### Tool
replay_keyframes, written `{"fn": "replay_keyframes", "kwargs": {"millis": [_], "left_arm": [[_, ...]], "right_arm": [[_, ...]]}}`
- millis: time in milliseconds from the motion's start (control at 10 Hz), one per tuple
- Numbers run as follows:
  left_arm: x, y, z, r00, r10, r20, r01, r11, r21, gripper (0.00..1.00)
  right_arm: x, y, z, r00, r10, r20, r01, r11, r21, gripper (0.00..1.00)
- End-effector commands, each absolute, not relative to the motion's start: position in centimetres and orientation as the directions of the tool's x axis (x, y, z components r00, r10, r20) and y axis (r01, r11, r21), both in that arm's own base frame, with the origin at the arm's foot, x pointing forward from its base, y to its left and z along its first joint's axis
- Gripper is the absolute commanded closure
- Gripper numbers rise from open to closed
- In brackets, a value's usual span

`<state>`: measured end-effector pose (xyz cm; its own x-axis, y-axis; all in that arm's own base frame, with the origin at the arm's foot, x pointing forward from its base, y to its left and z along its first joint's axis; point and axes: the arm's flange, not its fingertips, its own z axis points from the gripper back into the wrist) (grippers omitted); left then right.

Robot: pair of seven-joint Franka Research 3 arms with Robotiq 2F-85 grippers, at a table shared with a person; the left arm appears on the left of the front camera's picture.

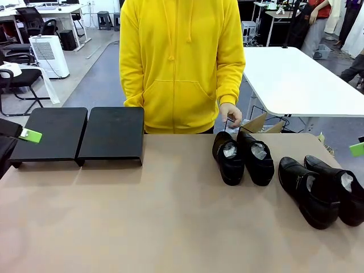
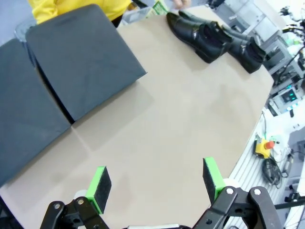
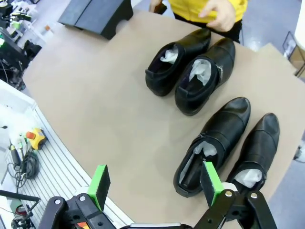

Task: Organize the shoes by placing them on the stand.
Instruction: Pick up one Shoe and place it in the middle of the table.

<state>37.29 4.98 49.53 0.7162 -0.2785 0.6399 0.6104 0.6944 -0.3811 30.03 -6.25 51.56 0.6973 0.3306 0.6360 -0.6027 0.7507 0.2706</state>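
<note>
Two pairs of glossy black shoes stuffed with white paper stand on the tan table. One pair (image 1: pixel 243 156) is right of centre and the other (image 1: pixel 321 190) is at the far right. The matte-black stand (image 1: pixel 85 135) sits bare at the back left. My left gripper (image 2: pixel 156 180) hangs open above the table, with the stand (image 2: pixel 81 57) to its upper left and the shoes (image 2: pixel 209 36) far off. My right gripper (image 3: pixel 155 181) is open above the nearer pair (image 3: pixel 233 145), with nothing between its fingers. The other pair (image 3: pixel 190 69) lies beyond, by the person's hand (image 3: pixel 219 14).
A person in a yellow hoodie (image 1: pixel 182 62) stands at the far edge, one hand (image 1: pixel 230 115) just behind the middle shoes. A cardboard box (image 1: pixel 263 123) and a white table (image 1: pixel 296 79) lie beyond. An emergency-stop button (image 3: pixel 35 138) sits below the table's near edge.
</note>
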Motion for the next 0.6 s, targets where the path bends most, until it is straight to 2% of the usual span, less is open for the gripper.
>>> {"fn": "replay_keyframes", "kwargs": {"millis": [0,500], "left_arm": [[37.1,4.85,49.89,0.696,-0.293,0.655,0.636,0.675,-0.374,0.0],[37.1,4.85,49.89,0.696,-0.293,0.655,0.636,0.675,-0.374,0.0]], "right_arm": [[30.02,-6.02,51.64,0.693,0.346,0.633,-0.61,0.749,0.258,0.0],[30.02,-6.02,51.64,0.693,0.346,0.633,-0.61,0.749,0.258,0.0]]}}
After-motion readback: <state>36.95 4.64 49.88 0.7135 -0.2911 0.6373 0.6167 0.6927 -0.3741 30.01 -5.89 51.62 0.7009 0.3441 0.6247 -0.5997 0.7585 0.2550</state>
